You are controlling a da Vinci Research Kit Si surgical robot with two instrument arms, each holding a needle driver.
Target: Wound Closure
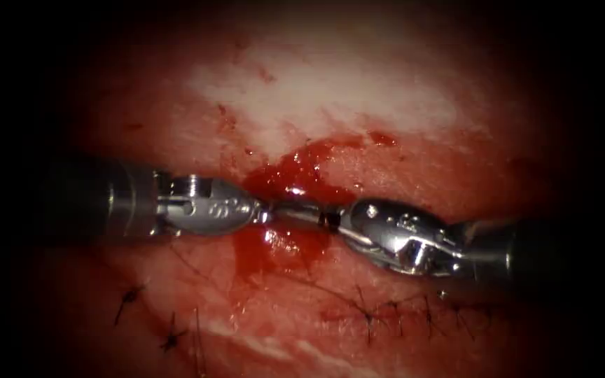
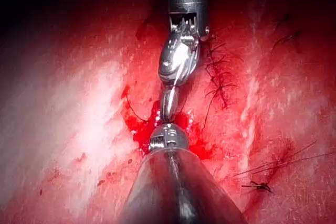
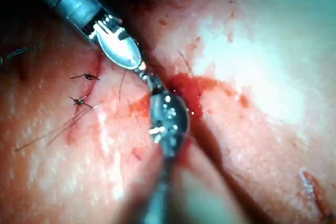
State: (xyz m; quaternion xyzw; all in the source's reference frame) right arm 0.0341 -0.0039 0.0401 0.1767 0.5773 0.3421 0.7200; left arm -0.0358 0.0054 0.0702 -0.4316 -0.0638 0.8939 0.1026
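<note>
My two tools meet tip to tip over a pool of red fluid [image 1: 295, 175] in the middle of the tissue [image 1: 330, 91]. The left tool [image 1: 266, 213] comes in from the left. The right tool [image 1: 281, 208] reaches in from the right, and its long jaws look pressed together, their tips against the left tool's tip. The fluid and the metal hide what lies between the tips, so I cannot tell where the needle is or which tool holds it. The left wrist view has the right tool [image 2: 167, 119] pointing straight at the left tool's tip.
Below the tools runs the cut, stitched with dark thread [image 1: 369, 315] on the right, and with knots [image 1: 131, 297] and cut ends [image 1: 173, 339] at the lower left. A thin thread [image 1: 323, 288] crosses the tissue under the fluid. Pale tissue lies behind.
</note>
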